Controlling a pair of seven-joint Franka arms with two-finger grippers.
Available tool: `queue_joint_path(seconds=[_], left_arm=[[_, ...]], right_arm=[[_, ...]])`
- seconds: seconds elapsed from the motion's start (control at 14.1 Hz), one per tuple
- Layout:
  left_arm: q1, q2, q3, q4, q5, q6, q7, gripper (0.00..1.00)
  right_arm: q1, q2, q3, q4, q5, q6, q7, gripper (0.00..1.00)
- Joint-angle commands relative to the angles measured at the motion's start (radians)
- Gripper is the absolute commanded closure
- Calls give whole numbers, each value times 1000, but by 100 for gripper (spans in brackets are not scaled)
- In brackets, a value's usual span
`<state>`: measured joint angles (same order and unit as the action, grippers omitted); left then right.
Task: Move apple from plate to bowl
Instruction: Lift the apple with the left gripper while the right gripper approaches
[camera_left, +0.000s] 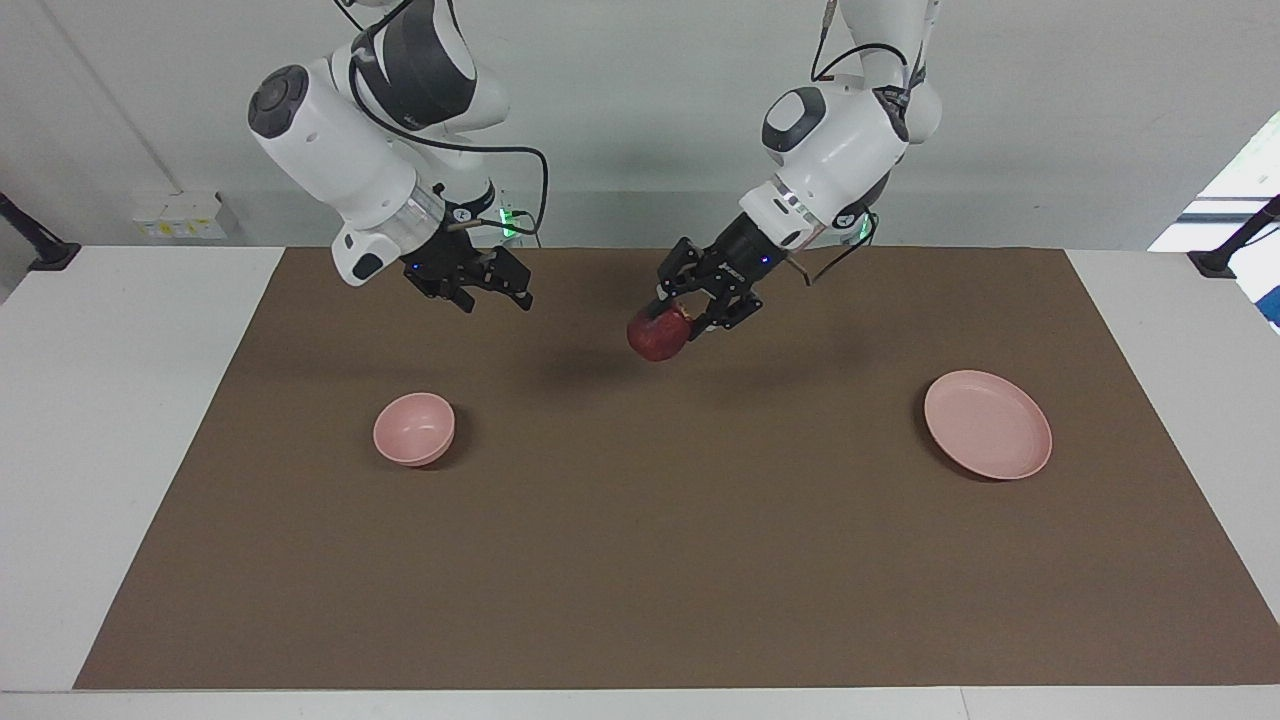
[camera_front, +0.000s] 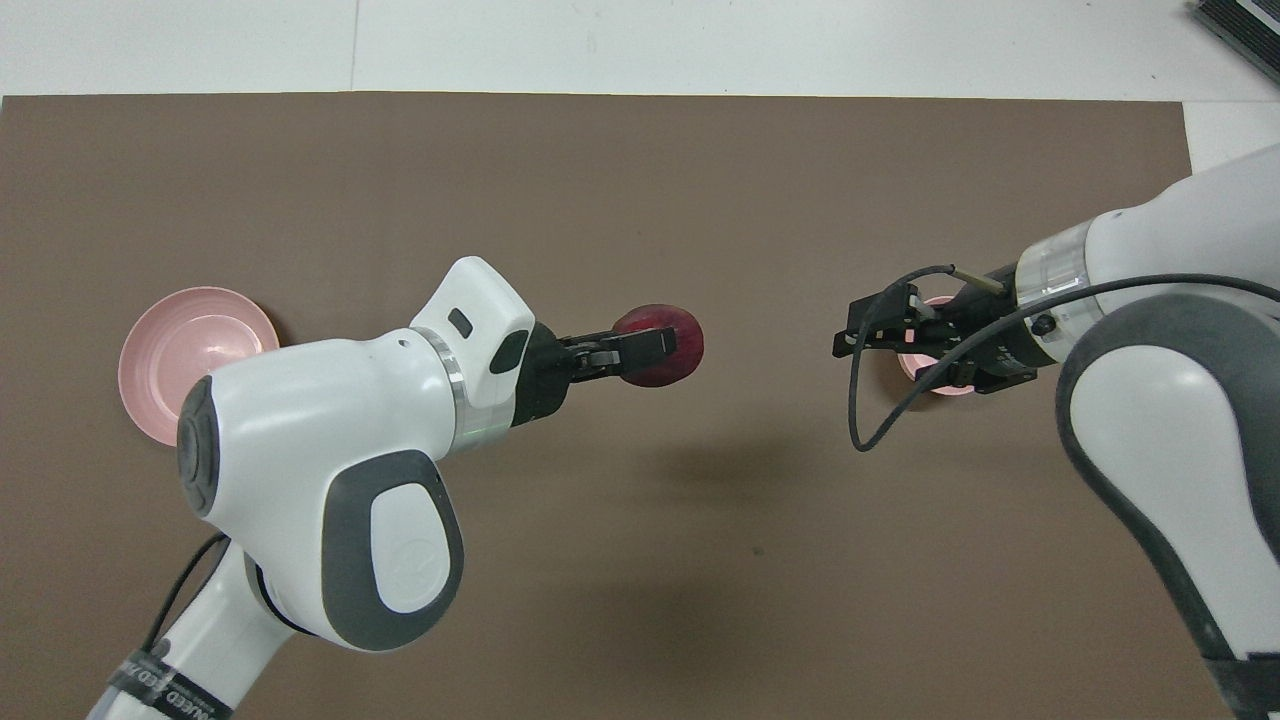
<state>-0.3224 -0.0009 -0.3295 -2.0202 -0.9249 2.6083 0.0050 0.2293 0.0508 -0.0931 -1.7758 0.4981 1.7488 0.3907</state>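
Observation:
My left gripper (camera_left: 672, 318) is shut on the dark red apple (camera_left: 658, 335) and holds it in the air over the middle of the brown mat. The overhead view also shows this gripper (camera_front: 655, 350) and the apple (camera_front: 668, 372). The flat pink plate (camera_left: 988, 425) lies bare toward the left arm's end of the mat, and shows in the overhead view (camera_front: 180, 345). The small pink bowl (camera_left: 413, 428) stands empty toward the right arm's end. My right gripper (camera_left: 495, 292) is open and empty, raised well above the mat. In the overhead view it (camera_front: 850, 333) covers most of the bowl (camera_front: 915, 370).
A brown mat (camera_left: 640, 560) covers most of the white table (camera_left: 110, 400). Nothing else lies on it besides the plate and the bowl.

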Motion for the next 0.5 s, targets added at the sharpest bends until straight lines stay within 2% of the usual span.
queue_joint_path(seconds=[0.0,0.28,0.42], left_arm=[[-7,12,-48,14,-66,90,-11,100],[-7,10,-106,12,-114,161,-14,100],[-7,10,-108,14,-126,177,-17,100]], right_arm=[[-18,17,0,-4,159,6,173,0],[-54,52,-2,13,342,17,388,0],[-56,69,-2,16,385,18,439,0]])
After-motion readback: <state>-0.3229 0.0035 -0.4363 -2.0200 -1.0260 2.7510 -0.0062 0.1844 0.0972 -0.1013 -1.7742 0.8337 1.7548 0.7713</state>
